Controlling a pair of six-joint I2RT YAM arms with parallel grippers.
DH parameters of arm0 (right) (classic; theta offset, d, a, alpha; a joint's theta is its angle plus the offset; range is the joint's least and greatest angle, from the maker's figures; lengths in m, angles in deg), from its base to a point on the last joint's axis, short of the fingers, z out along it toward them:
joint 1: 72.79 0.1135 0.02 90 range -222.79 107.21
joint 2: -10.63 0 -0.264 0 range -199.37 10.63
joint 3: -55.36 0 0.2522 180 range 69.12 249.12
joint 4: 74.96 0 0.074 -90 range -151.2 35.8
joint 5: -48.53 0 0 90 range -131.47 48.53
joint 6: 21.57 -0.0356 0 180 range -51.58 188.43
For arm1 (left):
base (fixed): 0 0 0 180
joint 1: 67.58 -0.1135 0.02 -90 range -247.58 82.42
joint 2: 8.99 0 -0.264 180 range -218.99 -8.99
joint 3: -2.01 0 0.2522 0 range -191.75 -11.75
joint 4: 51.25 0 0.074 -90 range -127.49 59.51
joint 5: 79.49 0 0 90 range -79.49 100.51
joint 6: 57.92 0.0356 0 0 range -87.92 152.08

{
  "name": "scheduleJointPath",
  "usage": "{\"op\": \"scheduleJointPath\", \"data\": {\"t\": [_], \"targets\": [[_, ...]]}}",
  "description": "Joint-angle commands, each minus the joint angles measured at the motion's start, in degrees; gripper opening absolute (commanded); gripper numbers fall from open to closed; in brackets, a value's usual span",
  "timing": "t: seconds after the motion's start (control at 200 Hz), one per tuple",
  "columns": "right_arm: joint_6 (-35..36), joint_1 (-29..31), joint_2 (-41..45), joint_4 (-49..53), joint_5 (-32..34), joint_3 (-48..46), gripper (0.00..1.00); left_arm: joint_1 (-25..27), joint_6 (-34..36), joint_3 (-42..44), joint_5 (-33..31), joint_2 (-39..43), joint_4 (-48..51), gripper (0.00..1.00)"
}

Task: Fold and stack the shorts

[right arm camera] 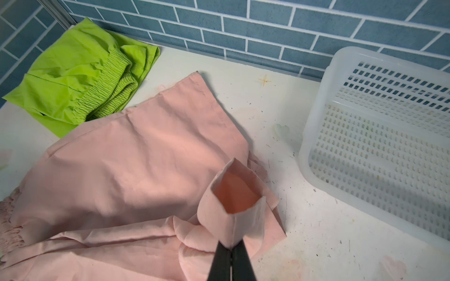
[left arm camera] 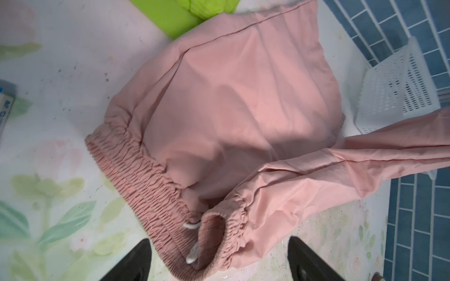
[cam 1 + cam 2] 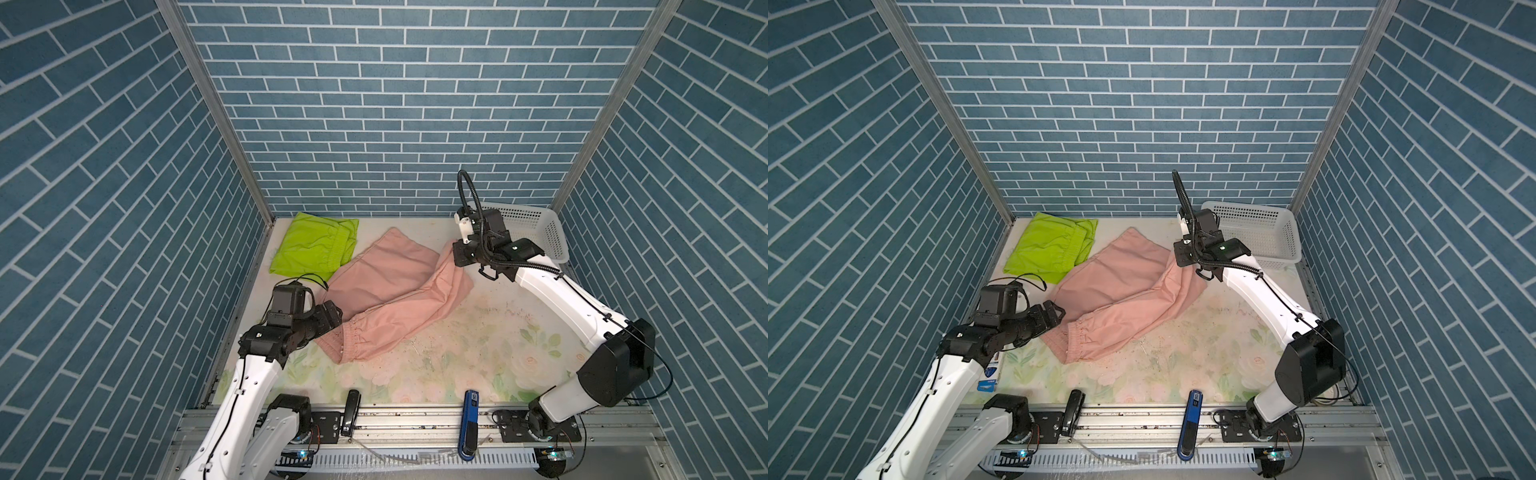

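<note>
- Lying rumpled across the middle of the bench (image 3: 478, 345), the pink shorts (image 3: 386, 291) have their gathered waistband (image 2: 136, 170) toward the left arm and one leg drawn out toward the right arm. One edge appears to lap over a corner of the green shorts (image 3: 311, 249).
- The green shorts sit folded in the far left corner by the wall, likely the base of the stack.
- The left end effector (image 2: 219, 239) stands wide open, a finger on either side of the waistband where a white drawstring (image 2: 192, 253) shows. It grips nothing.
- The right end effector (image 1: 230, 245) is clamped tight on the hem of the drawn-out pink leg and holds it raised off the bench, near the white basket (image 1: 379, 146).
- The cloth looks thin, light and limp. It will probably sag, crease and trail, so one pinch lifts only that corner.
- The ridged elastic waistband and the stitched hems look like the surest places to take hold, while a pinch mid-panel would likely bunch the fabric.
- A shallow grasp at the waistband risks catching one layer, or only the drawstring.
</note>
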Motion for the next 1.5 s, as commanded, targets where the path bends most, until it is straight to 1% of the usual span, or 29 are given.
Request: {"op": "scheduleJointPath", "data": {"t": [0.0, 0.07, 0.14, 0.205, 0.28, 0.345, 0.5, 0.595, 0.7, 0.755, 0.8, 0.85, 0.93, 0.965, 1.08, 1.16, 1.275, 1.37, 1.49], "targets": [[-1.47, -0.08, 2.26, -2.47, -0.97, -0.17, 0.0, 3.11, 2.52, 3.62, 1.17, -1.17, -9.44, 0.91], [-1.61, -0.04, 2.14, -2.85, -1.29, -0.36, 0.0, 6.19, 4.35, 4.68, -1.58, -3.32, -12.18, 0.91], [-1.83, 0.02, 1.86, -2.89, -1.7, -0.37, 0.0, 9.33, 6.32, 4.55, -5.61, -6.65, -12.93, 0.91], [-1.99, -0.06, 1.72, -2.67, -2.01, -0.25, 0.0, 9.9, 7.32, 4.11, -6.65, -10.04, -12.64, 0.91], [-2.04, -0.02, 1.97, -2.53, -1.9, -0.47, 0.0, 9.85, 7.58, 3.92, -8.83, -11.94, -11.66, 0.91], [-2.0, -0.04, 2.41, -2.71, -1.64, -0.86, 0.0, 9.87, 8.04, 4.7, -8.85, -12.27, -12.81, 0.91], [-2.15, -0.02, 2.44, -2.59, -1.44, -1.13, 0.0, 9.9, 7.96, 8.14, -6.88, -13.5, -19.34, 0.91], [-2.39, -0.05, 2.04, -2.49, -1.62, -1.05, 0.0, 9.9, 8.13, 9.34, -3.91, -15.25, -22.6, 0.88], [-2.5, -0.02, 2.05, -2.4, -1.55, -0.98, 0.0, 9.89, 7.87, 9.3, -4.55, -16.4, -21.46, 0.78], [-2.57, -0.01, 2.18, -2.4, -1.36, -1.13, 0.0, 9.9, 8.23, 9.2, -4.78, -16.6, -20.73, 0.69], [-2.52, -0.12, 2.35, -2.53, -0.95, -1.37, 0.0, 9.9, 7.97, 9.19, -4.88, -16.63, -20.56, 0.54], [-2.49, -0.06, 2.5, -2.51, -0.56, -1.61, 0.0, 9.89, 7.76, 9.28, -4.75, -16.58, -21.0, 0.34], [-2.11, -0.02, 3.04, -2.57, 0.56, -2.07, 0.0, 9.86, 7.35, 8.81, -4.27, -16.08, -21.13, 0.1], [-1.92, -0.02, 3.31, -2.7, 1.16, -2.31, 0.0, 9.9, 7.36, 8.44, -4.34, -15.67, -20.62, 0.0], [-1.17, -0.19, 5.1, -2.83, 3.3, -3.38, 0.0, 9.88, 7.43, 5.31, -6.13, -12.5, -14.72, 0.0], [-0.62, -0.29, 6.99, -2.61, 4.37, -4.19, 0.0, 9.83, 7.51, 2.11, -9.09, -9.2, -7.13, 0.0], [0.09, -0.15, 11.43, -2.01, 6.83, -6.87, 0.0, 9.88, 5.59, -3.83, -13.54, -4.41, 4.45, 0.0], [0.46, -0.22, 16.91, -2.1, 8.95, -10.45, 0.0, 9.88, 3.06, -6.35, -13.9, -0.66, 9.75, 0.0], [1.33, -0.11, 24.66, -2.16, 9.07, -14.65, 0.0, 9.99, -0.16, -7.7, -13.02, 4.35, 13.52, 0.0]]}}
